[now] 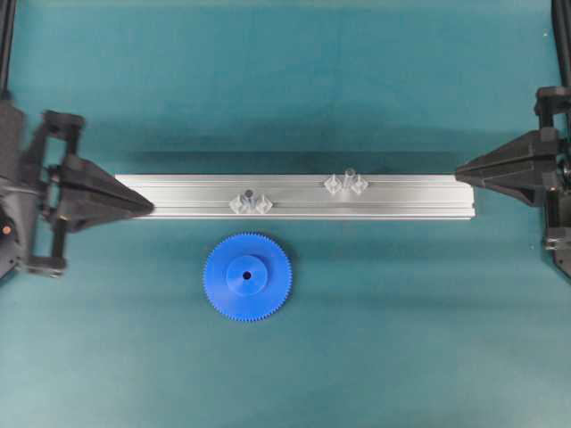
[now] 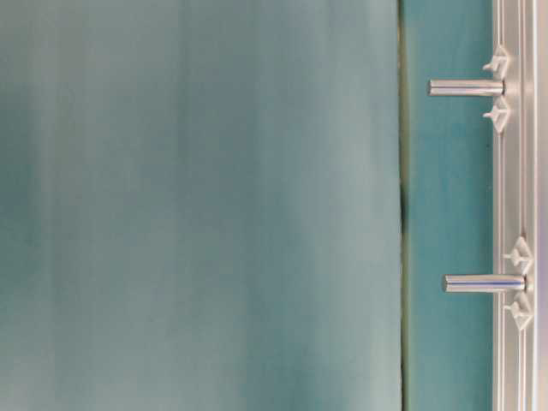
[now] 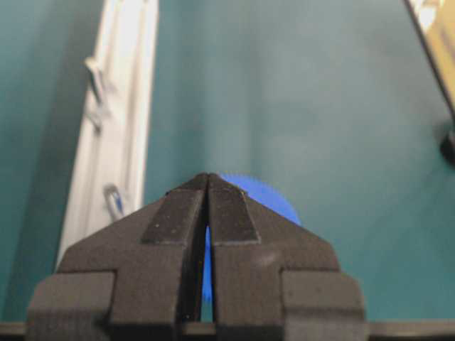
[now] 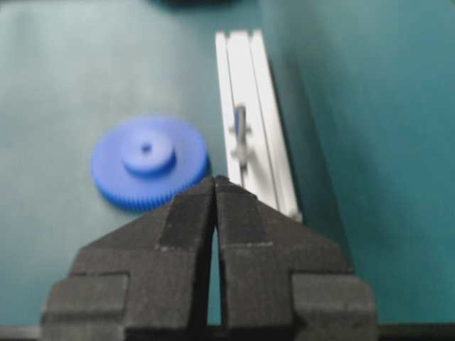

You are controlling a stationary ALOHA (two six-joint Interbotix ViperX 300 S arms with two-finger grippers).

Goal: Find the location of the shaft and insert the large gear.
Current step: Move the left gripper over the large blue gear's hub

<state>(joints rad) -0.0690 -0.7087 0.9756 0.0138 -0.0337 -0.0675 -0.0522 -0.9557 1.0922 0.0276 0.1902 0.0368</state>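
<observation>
Teal cloth (image 1: 375, 339) covers the whole bench. Across its middle lies an aluminium rail (image 1: 401, 198), long axis side to side in the overhead view. Two pins stand on it, each flanked by a pair of clear diamond brackets: the shaft (image 1: 251, 194) nearer my left side, a second pin (image 1: 349, 174) further toward my right. From table level both show as plain steel rods (image 2: 467, 87) jutting off the rail, well apart.

Large gear (image 1: 247, 276): bright blue, flat on the cloth just beside the rail's near edge, hub up, centre hole showing. It sits almost directly below the shaft in the overhead view, not touching the rail.

My left gripper (image 1: 147, 206): fingers pressed together, nothing between them, tip at the rail's left end. My right gripper (image 1: 461, 169): fingers likewise together and empty, tip at the rail's right end. Neither touches the gear.
</observation>
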